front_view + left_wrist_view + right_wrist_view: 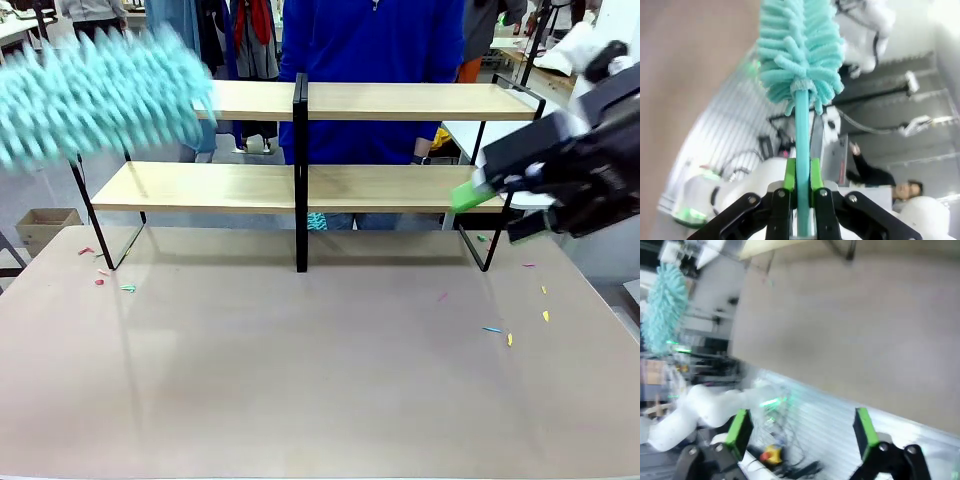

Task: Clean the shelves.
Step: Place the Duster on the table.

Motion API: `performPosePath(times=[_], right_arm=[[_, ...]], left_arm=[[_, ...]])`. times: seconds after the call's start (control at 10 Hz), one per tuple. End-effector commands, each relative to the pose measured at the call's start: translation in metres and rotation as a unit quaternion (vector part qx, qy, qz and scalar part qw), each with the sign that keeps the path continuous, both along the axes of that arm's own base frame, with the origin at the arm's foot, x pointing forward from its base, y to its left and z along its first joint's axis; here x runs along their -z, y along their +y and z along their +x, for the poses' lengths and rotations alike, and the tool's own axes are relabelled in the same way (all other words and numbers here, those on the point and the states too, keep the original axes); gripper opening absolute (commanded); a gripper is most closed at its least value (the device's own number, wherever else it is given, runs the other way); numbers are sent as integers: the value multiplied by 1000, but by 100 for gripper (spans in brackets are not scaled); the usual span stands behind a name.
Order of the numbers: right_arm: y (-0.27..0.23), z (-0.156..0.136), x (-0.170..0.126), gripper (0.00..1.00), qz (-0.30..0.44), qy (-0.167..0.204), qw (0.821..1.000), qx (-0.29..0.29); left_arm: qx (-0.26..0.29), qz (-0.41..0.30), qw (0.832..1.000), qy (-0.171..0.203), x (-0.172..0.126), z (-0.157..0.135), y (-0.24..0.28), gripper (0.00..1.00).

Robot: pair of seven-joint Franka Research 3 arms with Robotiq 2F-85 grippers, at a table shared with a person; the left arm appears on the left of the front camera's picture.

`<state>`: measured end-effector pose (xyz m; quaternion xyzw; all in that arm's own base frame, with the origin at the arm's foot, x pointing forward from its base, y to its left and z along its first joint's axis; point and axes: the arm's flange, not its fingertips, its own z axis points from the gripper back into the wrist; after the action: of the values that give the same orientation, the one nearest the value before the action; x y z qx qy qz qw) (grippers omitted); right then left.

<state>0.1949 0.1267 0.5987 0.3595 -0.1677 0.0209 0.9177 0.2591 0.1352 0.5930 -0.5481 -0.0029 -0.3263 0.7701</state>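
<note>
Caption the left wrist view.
Left gripper shut on the teal duster handle, fluffy head pointing away.

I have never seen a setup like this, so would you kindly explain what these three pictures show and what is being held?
Two robot arms work at a table. One picture looks from between them toward a person standing behind the shelves, a two-tier wooden rack. The other two come from cameras on each wrist. The left gripper is shut on the thin handle of a fluffy turquoise duster, blurred near the upper left shelf in the front picture. The right gripper is open and holds nothing; its green-padded fingers stand wide apart. Small coloured scraps lie on the table.
</note>
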Motion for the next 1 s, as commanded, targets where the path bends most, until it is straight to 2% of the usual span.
performPosePath(times=[0.0,0.1,0.2,0.5,0.6,0.7,0.8,0.9], right_arm=[[-71,-33,124,100,146,176,969,97],[-66,-40,143,100,78,149,974,154],[-34,6,4,100,58,66,996,6],[-34,6,4,100,58,66,996,6],[-41,6,10,100,57,85,994,26],[-49,33,41,100,85,140,986,16],[-58,50,76,100,122,160,979,-23],[-69,65,107,100,145,162,976,-26]], left_arm=[[90,-6,995,35,27,-15,-5,13],[26,-1,998,52,53,-7,-28,13],[48,12,998,25,24,-1,-17,13],[48,12,998,25,24,-1,-17,13],[50,14,998,32,37,-2,-24,13],[104,5,994,36,52,19,-35,13],[140,5,990,31,69,39,-45,13],[114,10,993,25,86,58,-56,13]])
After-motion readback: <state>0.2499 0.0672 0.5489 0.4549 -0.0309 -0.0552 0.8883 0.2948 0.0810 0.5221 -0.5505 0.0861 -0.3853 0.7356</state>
